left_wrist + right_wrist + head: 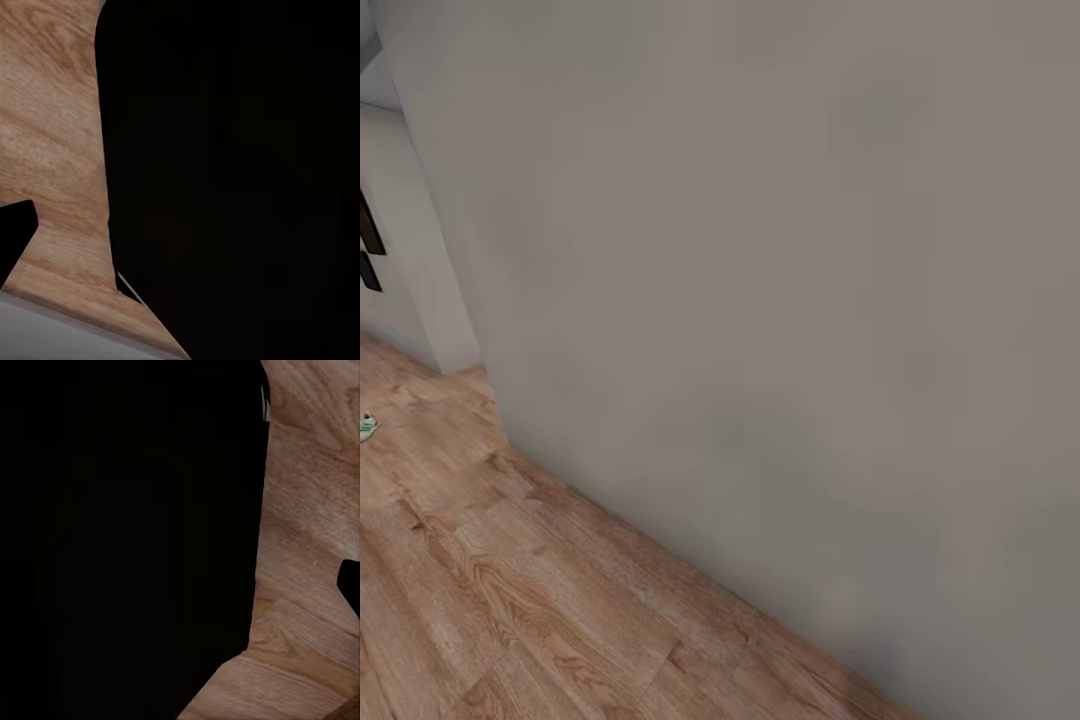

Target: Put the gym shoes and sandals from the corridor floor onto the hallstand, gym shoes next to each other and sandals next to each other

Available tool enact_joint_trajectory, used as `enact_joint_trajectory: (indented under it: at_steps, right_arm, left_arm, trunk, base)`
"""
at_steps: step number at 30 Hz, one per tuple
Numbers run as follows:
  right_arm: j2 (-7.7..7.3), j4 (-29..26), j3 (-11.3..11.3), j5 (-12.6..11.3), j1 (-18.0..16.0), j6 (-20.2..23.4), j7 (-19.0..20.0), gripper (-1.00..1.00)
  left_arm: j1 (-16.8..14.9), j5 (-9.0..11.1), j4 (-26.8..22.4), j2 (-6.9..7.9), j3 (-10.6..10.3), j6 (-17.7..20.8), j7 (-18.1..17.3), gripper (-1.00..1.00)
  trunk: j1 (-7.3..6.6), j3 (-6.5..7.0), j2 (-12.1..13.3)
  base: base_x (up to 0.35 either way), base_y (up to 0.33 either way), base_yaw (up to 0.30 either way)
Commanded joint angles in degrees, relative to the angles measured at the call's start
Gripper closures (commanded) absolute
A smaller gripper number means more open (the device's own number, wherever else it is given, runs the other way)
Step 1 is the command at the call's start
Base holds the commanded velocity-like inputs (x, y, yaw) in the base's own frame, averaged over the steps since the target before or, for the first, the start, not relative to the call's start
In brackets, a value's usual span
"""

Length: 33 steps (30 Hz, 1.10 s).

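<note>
Grey wall [780,300] looms close; turning could scrape it, gym shoe [367,426] far off; pincer states unreadable.

From my head camera I count one gym shoe [367,426], cut by the frame edge at nine o'clock, lying on one stretch of wood-plank corridor floor [510,590]. One large grey wall [780,300] stands ahead, and two dark bars [369,245] show at ten o'clock on a paler surface
</note>
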Motion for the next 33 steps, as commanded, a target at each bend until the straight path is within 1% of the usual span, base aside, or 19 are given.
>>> enact_joint_trajectory:
  at_steps: [1, 3, 4, 7, 10, 12, 33]
  right_arm:
    - [0.33, -0.3, 0.1, 0.2, -0.3, 0.3, -0.3, -1.0]
    - [0.97, -1.0, 0.2, 0.0, -0.7, 1.0, -1.0, -1.0]
    - [1.19, -1.3, 0.2, -0.2, -0.4, 1.3, -0.9, -1.0]
    - [1.19, -2.3, 0.2, -0.2, -0.3, 1.4, -0.9, -1.0]
    - [1.19, -3.2, 0.2, -0.2, -0.3, 1.4, -0.9, -1.0]
    - [1.19, -3.9, 0.2, -0.2, -0.3, 1.4, -0.9, -1.0]
    - [1.19, -10.7, 0.2, -0.2, -0.3, 1.4, -0.9, -1.0]
  left_arm:
    - [-0.3, 0.3, -0.3, 0.33, -0.3, -0.3, -0.3, -1.0]
    - [-1.0, 1.0, -1.0, 0.97, -0.1, -1.0, -1.0, -1.0]
    - [-1.3, 1.3, -1.3, 1.24, 0.2, -1.3, -1.3, -1.0]
    - [-2.3, 2.1, -2.3, 1.24, 0.6, -2.3, -2.2, -1.0]
    - [-3.3, 2.1, -3.2, 1.24, 0.6, -3.2, -3.2, -1.0]
    - [-3.3, 2.1, -3.2, 1.24, 0.6, -3.8, -3.3, -1.0]
    - [-3.3, 2.1, -3.2, 1.24, 0.6, -3.8, -3.3, -1.0]
  trunk:
    - [0.03, 0.01, 0.0]
    - [0.03, 0.01, 0.0]
    - [0.03, 0.01, 0.0]
    - [0.03, 0.02, 0.0]
    - [0.03, 0.02, 0.0]
    - [0.03, 0.02, 0.0]
    - [0.03, 0.04, 0.0]
  base:
    - [0.0, 0.0, 0.0]
    - [0.0, 0.0, 0.0]
    - [0.0, 0.0, 0.0]
    - [0.0, 0.0, 0.0]
    - [0.0, 0.0, 0.0]
    - [0.0, 0.0, 0.0]
    - [0.0, 0.0, 0.0]
